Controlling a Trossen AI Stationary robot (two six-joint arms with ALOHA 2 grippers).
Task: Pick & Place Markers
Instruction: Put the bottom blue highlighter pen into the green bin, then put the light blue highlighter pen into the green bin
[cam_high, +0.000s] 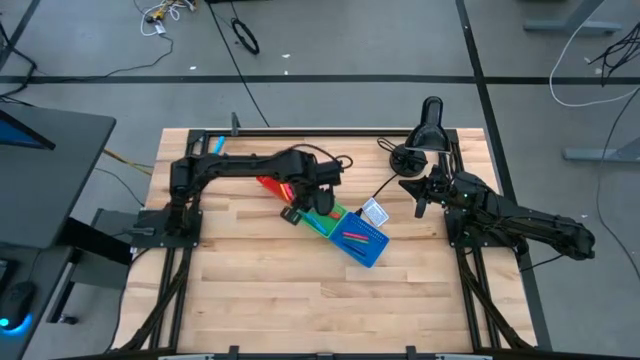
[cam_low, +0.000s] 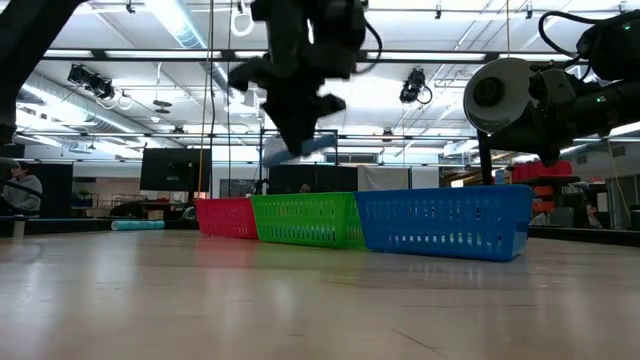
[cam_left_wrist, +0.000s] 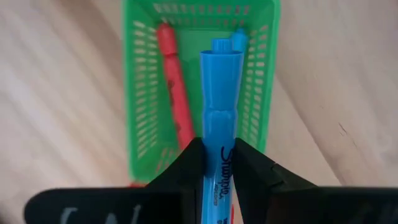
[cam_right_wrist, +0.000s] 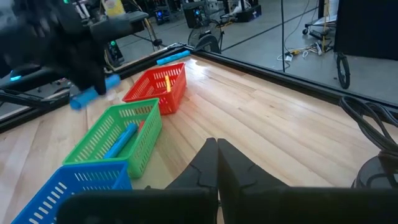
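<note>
My left gripper (cam_high: 295, 210) is shut on a blue marker (cam_left_wrist: 221, 81) and hangs over the green bin (cam_high: 325, 222), which holds a red marker (cam_left_wrist: 174, 81) and another blue marker (cam_left_wrist: 238, 41). The red bin (cam_high: 268, 186), green bin and blue bin (cam_high: 365, 243) stand side by side in a slanting row at the table's middle. The blue bin holds several markers (cam_high: 355, 237). A loose blue marker (cam_high: 218, 147) lies on the table near its far left corner. My right gripper (cam_high: 420, 197) is shut and empty at the right, clear of the bins. My left gripper pinches the blue marker's barrel (cam_left_wrist: 219, 163) at its printed label between its two fingers (cam_left_wrist: 189, 165). The fingers come from above and lie across the marker. The marker is lifted clear above the green bin, roughly level in the low view (cam_low: 305, 148), its long end reaching out past the fingers.
A small white and blue box (cam_high: 374, 212) lies beside the blue bin's far side. A black lamp-like stand (cam_high: 428, 125) and cable coil (cam_high: 405, 158) sit at the far right corner. Bare wood lies along the table's near half.
</note>
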